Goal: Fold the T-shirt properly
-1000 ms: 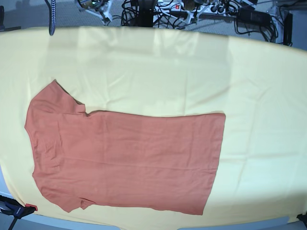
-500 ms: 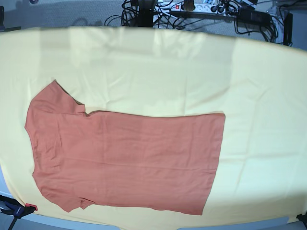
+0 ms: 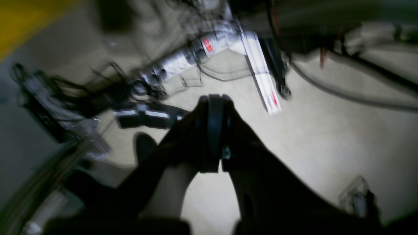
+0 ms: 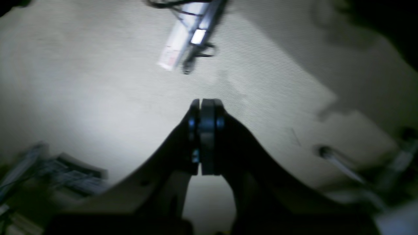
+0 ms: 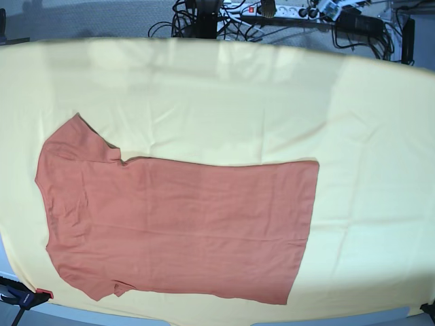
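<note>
The rust-orange T-shirt [image 5: 177,221] lies flat on the pale yellow cloth [image 5: 272,102], spread sideways with its sleeves at the left and its hem at the right. Only a bit of my right gripper shows at the top edge of the base view. In the left wrist view my left gripper [image 3: 214,107] is shut and empty, pointing at the floor. In the right wrist view my right gripper [image 4: 204,107] is shut and empty, also over the floor. The T-shirt does not show in either wrist view.
Cables and a white power strip [image 5: 292,10] lie on the floor beyond the table's far edge. The power strip [image 3: 183,62] also shows blurred in the left wrist view. A red-tipped clamp [image 5: 24,297] sits at the table's near left corner.
An arm part at the top left of the base view one second ago has moved out of view. The T-shirt has not moved.
</note>
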